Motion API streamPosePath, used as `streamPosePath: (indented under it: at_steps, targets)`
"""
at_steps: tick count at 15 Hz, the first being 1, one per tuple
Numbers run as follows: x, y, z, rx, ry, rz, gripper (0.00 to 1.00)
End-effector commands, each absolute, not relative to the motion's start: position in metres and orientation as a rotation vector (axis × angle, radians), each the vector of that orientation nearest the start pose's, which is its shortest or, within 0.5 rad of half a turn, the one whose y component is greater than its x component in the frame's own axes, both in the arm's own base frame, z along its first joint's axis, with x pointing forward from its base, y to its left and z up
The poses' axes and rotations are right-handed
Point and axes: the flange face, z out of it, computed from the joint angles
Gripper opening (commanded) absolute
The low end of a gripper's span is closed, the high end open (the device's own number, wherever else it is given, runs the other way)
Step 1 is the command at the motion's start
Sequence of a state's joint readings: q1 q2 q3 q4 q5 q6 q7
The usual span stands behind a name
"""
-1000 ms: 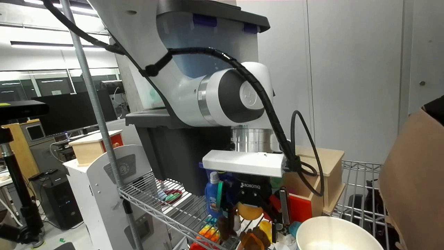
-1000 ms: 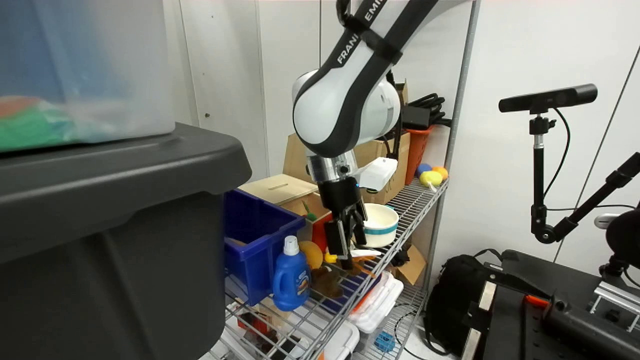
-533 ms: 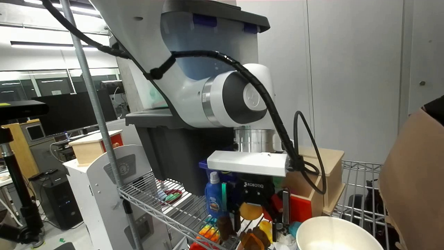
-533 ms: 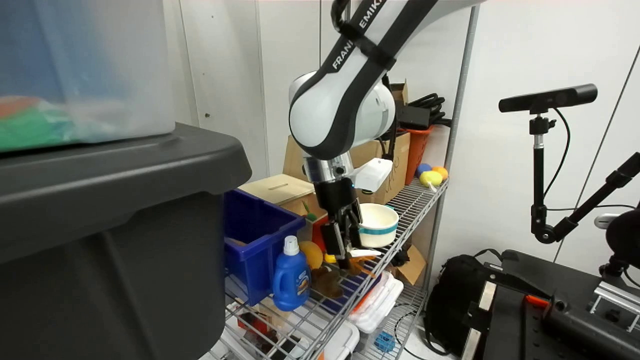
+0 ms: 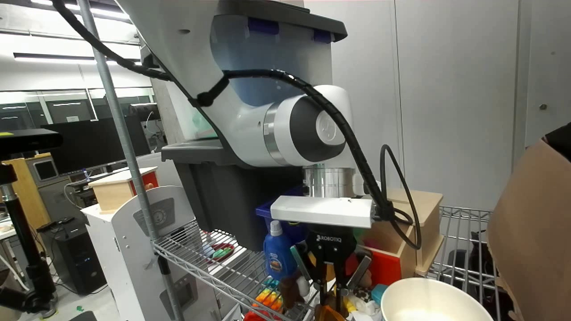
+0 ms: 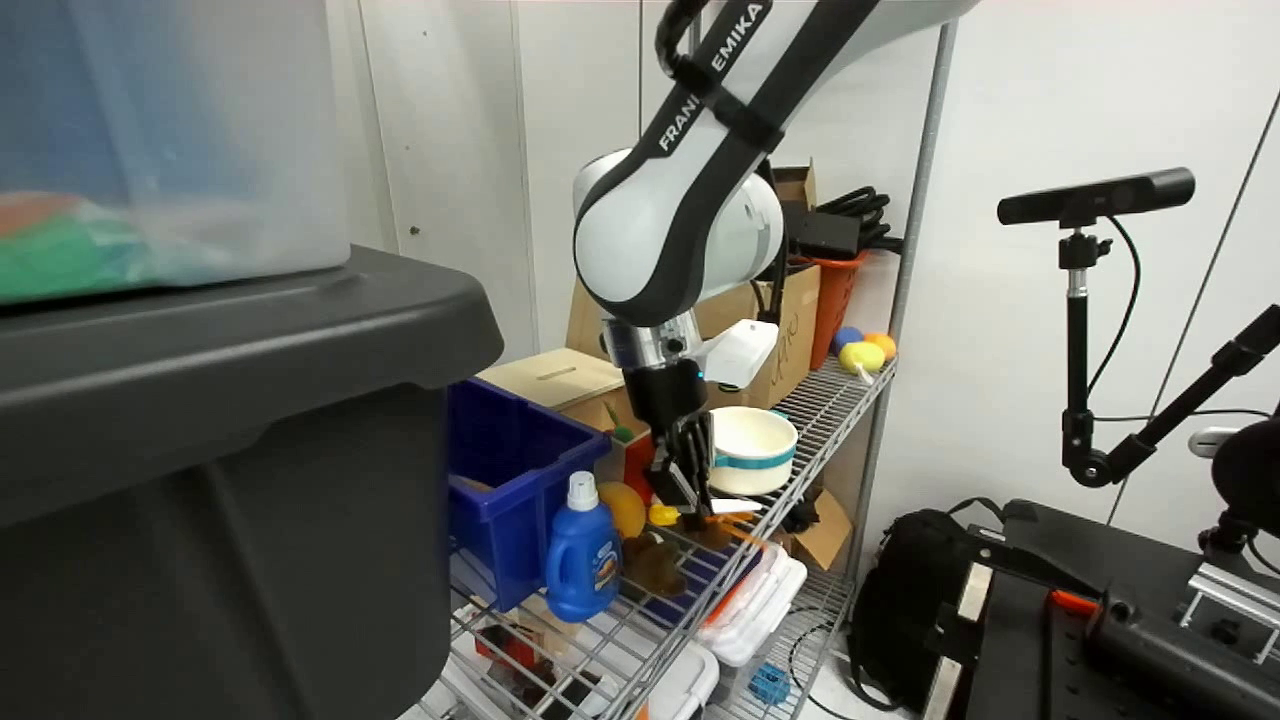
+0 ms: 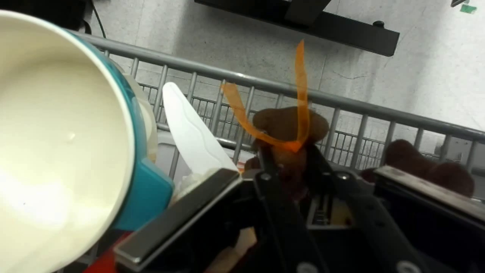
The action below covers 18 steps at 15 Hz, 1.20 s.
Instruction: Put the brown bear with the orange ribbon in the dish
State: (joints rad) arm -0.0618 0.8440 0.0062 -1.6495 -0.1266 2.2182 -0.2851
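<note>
The brown bear with the orange ribbon [image 7: 278, 121] is near the shelf's edge in the wrist view, its ribbon ends trailing outward. Both black fingertips of my gripper [image 7: 291, 157] press against its sides just below the ribbon, and the jaws have narrowed onto it. In an exterior view the gripper [image 5: 330, 298] points straight down, with the bear's orange ribbon [image 5: 329, 313] showing beneath it at the frame's bottom. The cream-white dish [image 7: 57, 113], with a teal outer band, stands beside the bear; both exterior views also show the dish [image 5: 432, 303]. Much of the bear's body is hidden by the fingers.
A white plastic knife [image 7: 193, 131] lies between dish and bear. Another brown toy [image 7: 420, 167] sits on the opposite side. Close by are a blue detergent bottle [image 6: 583, 555], a blue bin [image 6: 530, 470], an orange-yellow ball [image 6: 622, 510] and a wooden box with a red front [image 5: 386, 267].
The fingers have swung from wide apart to close together around the bear. My arm has come slightly lower. The dish has stayed in place.
</note>
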Motion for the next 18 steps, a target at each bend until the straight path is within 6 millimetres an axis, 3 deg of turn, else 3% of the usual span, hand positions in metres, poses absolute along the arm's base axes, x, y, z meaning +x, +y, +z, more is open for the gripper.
streamPosePath:
  at_steps: [1,18]
  targets:
    - [0.649,-0.039,0.098,-3.105,-0.535,0.462,0.01]
    - [0.632,-0.034,0.117,-3.112,-0.495,0.494,0.03]
